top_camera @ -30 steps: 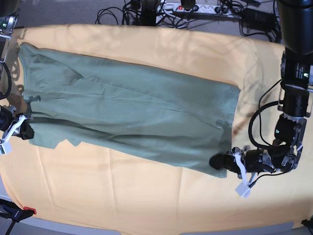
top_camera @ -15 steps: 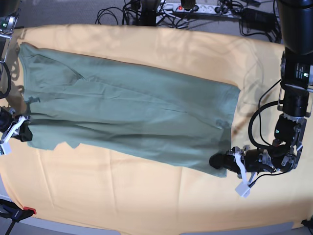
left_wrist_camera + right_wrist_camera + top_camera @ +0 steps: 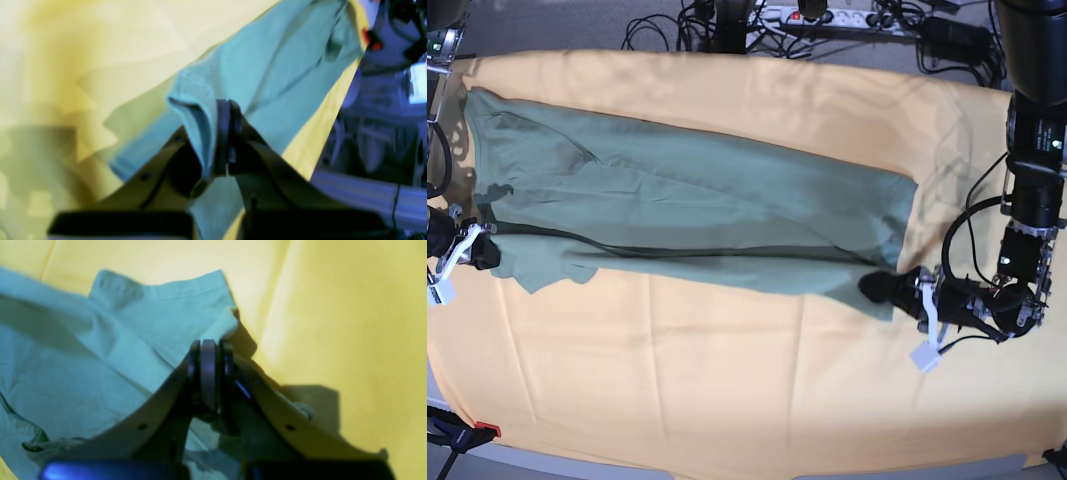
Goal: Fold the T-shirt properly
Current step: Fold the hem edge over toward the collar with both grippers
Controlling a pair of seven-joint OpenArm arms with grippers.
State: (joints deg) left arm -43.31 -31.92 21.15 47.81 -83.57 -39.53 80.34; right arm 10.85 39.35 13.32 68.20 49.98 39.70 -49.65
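The sage-green T-shirt lies lengthwise across the yellow-orange cloth, with its near long edge raised and a dark crease running along it. At the right end of that edge, my left gripper is shut on the hem. In the left wrist view the fabric bunches over the closed left gripper. My right gripper is shut on the shirt's left near corner. The right wrist view shows the shirt pinched in the closed right gripper.
Cables and a power strip lie beyond the table's far edge. A red-handled clamp sits at the near left corner. The left arm's dark column stands at the right side. Bare yellow cloth fills the near half.
Both grippers have moved toward the far side, carrying the shirt's near edge with them. That edge now sits further in, and a long crease has formed.
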